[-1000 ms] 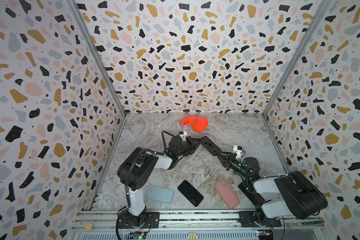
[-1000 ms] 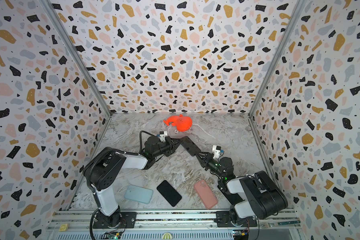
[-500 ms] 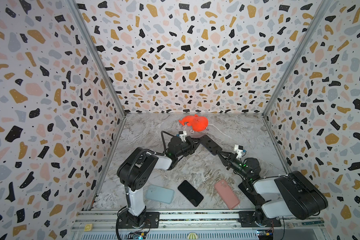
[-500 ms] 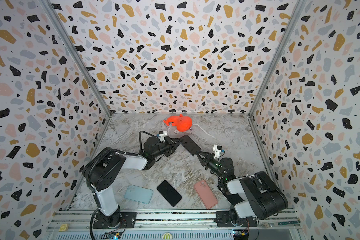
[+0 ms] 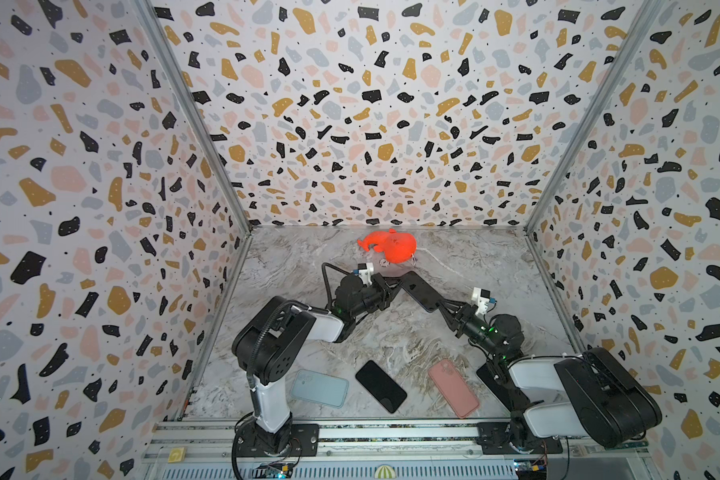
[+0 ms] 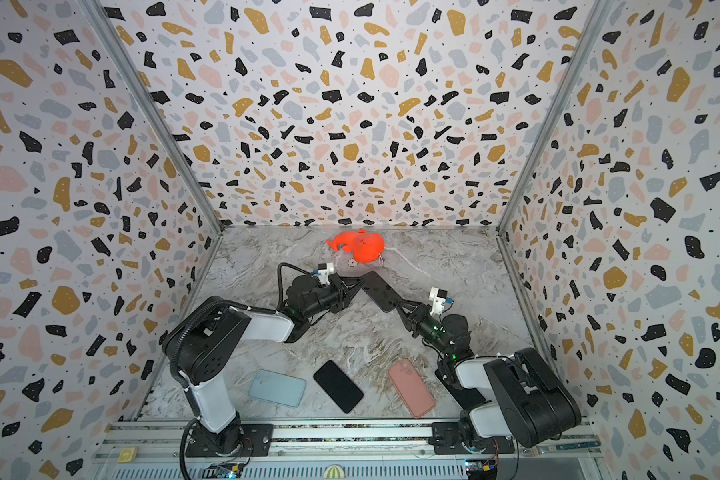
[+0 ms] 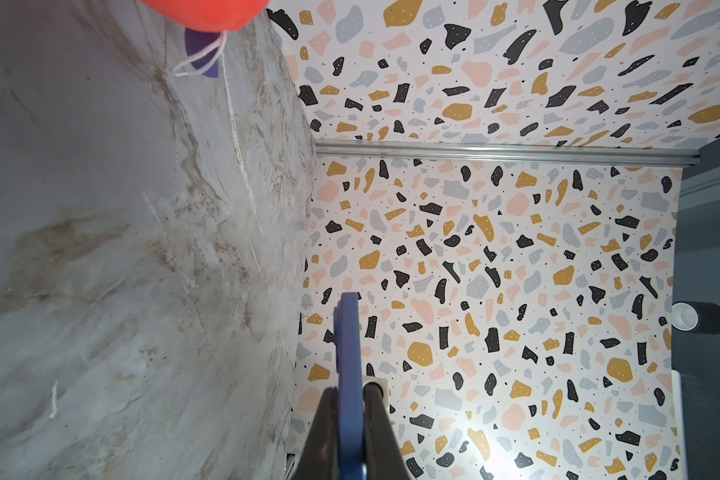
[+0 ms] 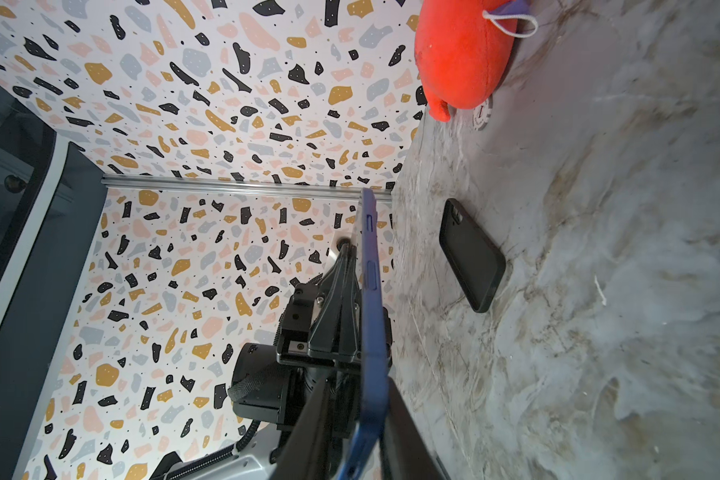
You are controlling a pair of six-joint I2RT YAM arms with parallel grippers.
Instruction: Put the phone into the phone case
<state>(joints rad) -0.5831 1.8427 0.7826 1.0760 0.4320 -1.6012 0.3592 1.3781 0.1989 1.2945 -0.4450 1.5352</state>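
Note:
A dark blue phone hangs flat above the table's middle, between my two grippers. My left gripper (image 5: 395,286) is shut on its far end; the left wrist view shows both fingers (image 7: 329,419) pressed on the blue edge (image 7: 350,353). My right gripper (image 5: 441,308) straddles the other end. In the right wrist view one finger (image 8: 400,419) touches the phone (image 8: 371,270) and a gap shows at the other. A black phone (image 5: 380,385) lies flat near the front edge. A black phone case with a camera hole (image 8: 470,253) lies on the table under my left gripper.
A light blue case (image 5: 319,387) and a pink case (image 5: 453,387) lie either side of the front phone. A red plush toy (image 5: 389,246) with a white string and a small round chip (image 5: 383,262) sit at the back. Patterned walls enclose three sides.

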